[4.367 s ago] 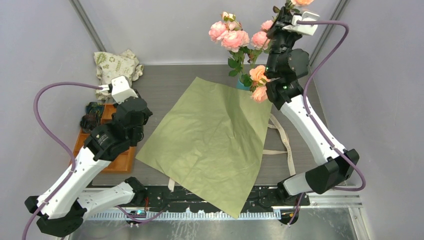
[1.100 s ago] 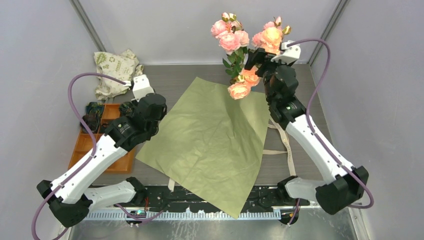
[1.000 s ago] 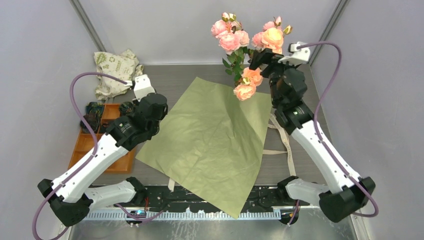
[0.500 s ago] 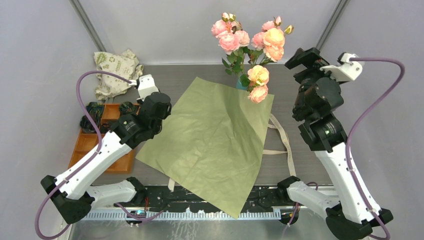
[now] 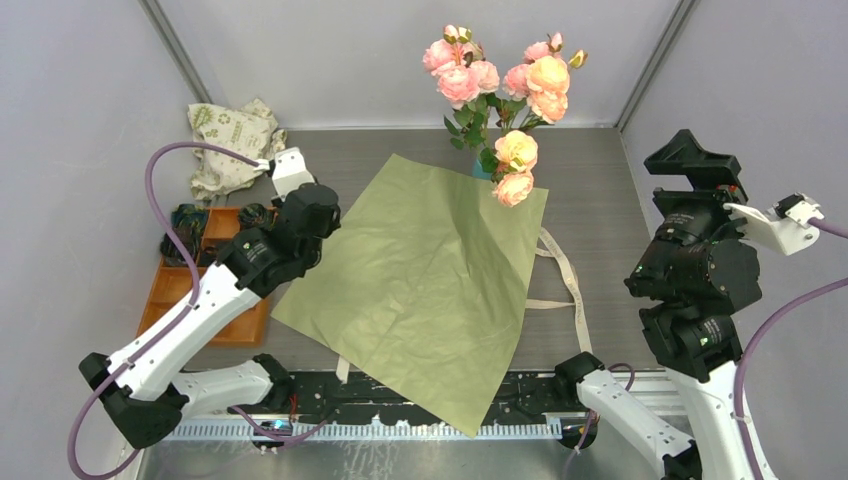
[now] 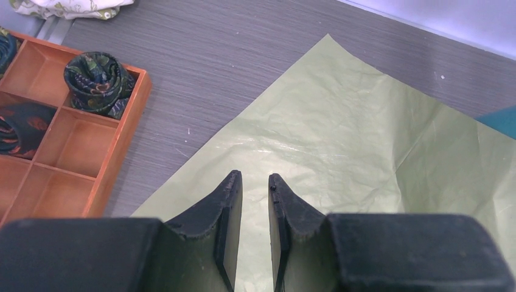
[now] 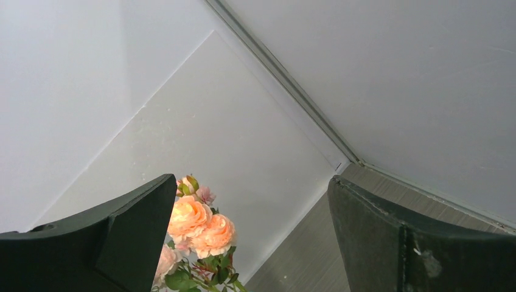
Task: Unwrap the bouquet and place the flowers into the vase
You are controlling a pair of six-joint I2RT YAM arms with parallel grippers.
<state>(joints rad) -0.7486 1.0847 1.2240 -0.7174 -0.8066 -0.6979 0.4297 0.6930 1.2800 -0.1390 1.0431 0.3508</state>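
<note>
So the left gripper has a narrow gap, nothing in it, over the crinkled olive-green paper sheet. The right gripper is wide apart and empty. The pink and peach long-stemmed flowers stand upright in the tall teal-blue cylinder vase, far centre, left of the right fingers.

The left arm and right arm share one build: white link shells between black joint housings. The base blocks are also black. A white camera housing sits at each wrist, fed by a purple cable. The left pincer and right pincer each have two matte black fingers with roughened edges.
</note>
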